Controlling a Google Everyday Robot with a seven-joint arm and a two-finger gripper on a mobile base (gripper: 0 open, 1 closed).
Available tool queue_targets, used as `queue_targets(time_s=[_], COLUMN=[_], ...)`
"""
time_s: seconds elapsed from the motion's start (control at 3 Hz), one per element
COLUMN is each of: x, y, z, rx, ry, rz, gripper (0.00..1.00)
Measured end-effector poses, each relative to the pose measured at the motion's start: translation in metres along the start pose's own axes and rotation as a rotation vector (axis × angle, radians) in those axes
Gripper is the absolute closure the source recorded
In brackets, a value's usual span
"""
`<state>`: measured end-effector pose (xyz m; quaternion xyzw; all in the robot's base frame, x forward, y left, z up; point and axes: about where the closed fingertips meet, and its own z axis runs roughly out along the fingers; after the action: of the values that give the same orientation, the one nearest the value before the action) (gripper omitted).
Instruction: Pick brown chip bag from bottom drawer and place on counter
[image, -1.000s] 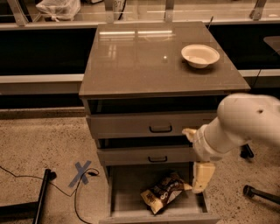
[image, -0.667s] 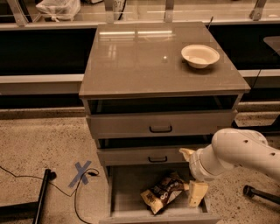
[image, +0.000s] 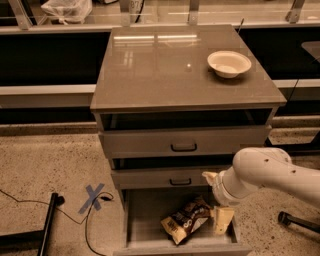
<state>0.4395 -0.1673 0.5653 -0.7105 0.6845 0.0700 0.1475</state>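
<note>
A white bowl (image: 229, 63) stands upright at the right rear of the bench (image: 155, 75). Below it are two shallow drawers (image: 183, 142) with black handles. On the speckled floor (image: 45, 160) to the left lie a blue tape cross (image: 94, 196) and a black cable (image: 86, 227). The gripper (image: 221, 219) hangs low at the bottom drawer's (image: 145, 220) right side

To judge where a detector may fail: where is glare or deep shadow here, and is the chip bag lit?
Camera view: the glossy counter shows bright reflected streaks near its back edge; dark shadow fills the gaps above the upper drawers; the brown chip bag in the bottom drawer is plainly lit, with the claw just right of it.
</note>
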Motion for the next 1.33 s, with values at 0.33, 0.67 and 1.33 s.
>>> queue_targets(time_s=[0.33, 0.67, 1.33], x=[0.042, 0.100, 0.098], y=[-0.004, 0.010, 0.006], z=[0.050, 0.130, 0.153], rx=[-0.040, -0.058, -0.091], ry=[0.055, 0.033, 0.051], rz=[-0.042, -0.057, -0.104], gripper=[0.00, 0.00, 0.00])
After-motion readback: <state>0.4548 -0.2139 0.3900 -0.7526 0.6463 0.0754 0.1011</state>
